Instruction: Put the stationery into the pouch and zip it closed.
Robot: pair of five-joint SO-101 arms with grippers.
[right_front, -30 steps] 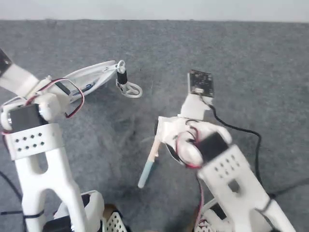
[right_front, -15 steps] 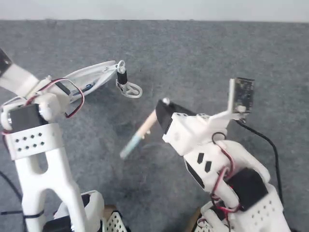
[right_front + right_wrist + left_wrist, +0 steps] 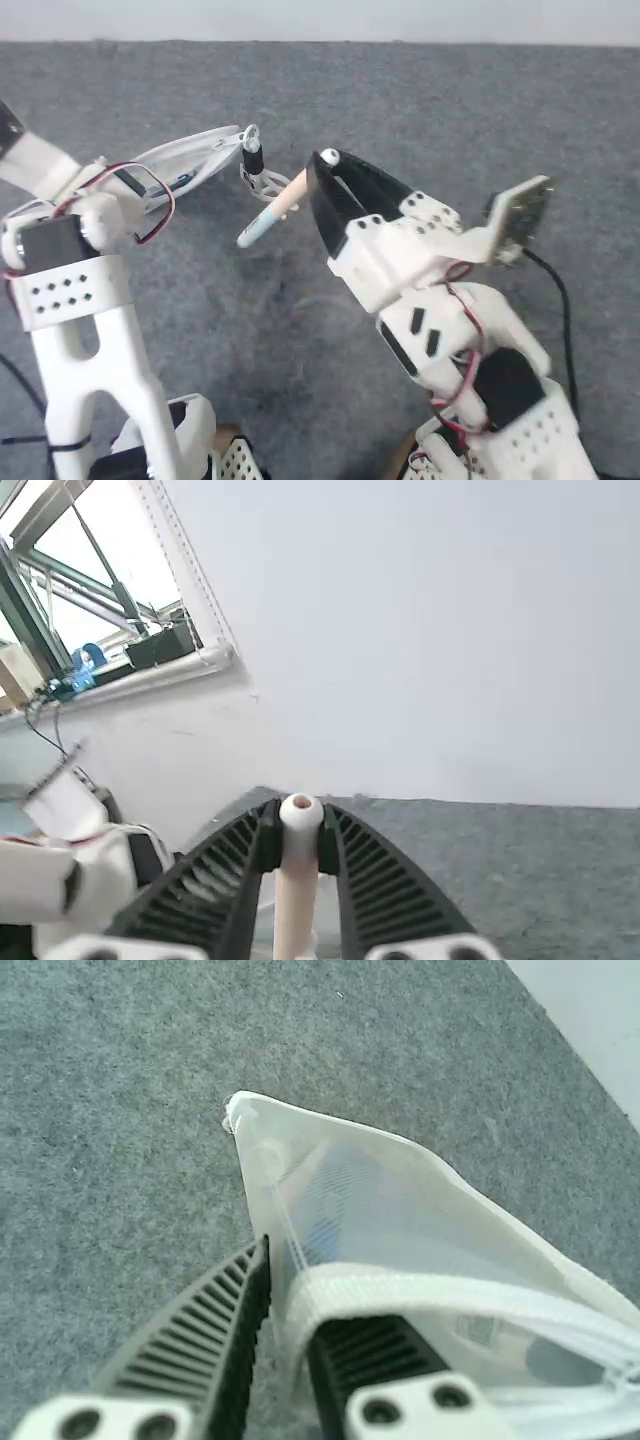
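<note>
Looking down in the high view, the right gripper (image 3: 318, 185) is clamped on the upper end of a pen (image 3: 272, 210), beige with a pale blue tip. The pen hangs above the grey table (image 3: 420, 100) and slants down toward the pouch (image 3: 190, 160). The pouch is translucent white, and its mouth gapes toward the pen. A white ring pull (image 3: 268, 183) lies at its zip end, just beside the pen's shaft. The left arm (image 3: 75, 290) stands over the pouch's other end.

The left wrist view has the left gripper (image 3: 290, 1290) pinched on the pouch's wall just below the zip tape, with 1 ribbed finger on each side. A blue shape shows through the fabric, too dim to identify.

From the right wrist view, the 2 black fingers grip the pen near its rounded top end. Beyond them are a pale wall (image 3: 430, 630) and a window (image 3: 90, 590).
</note>
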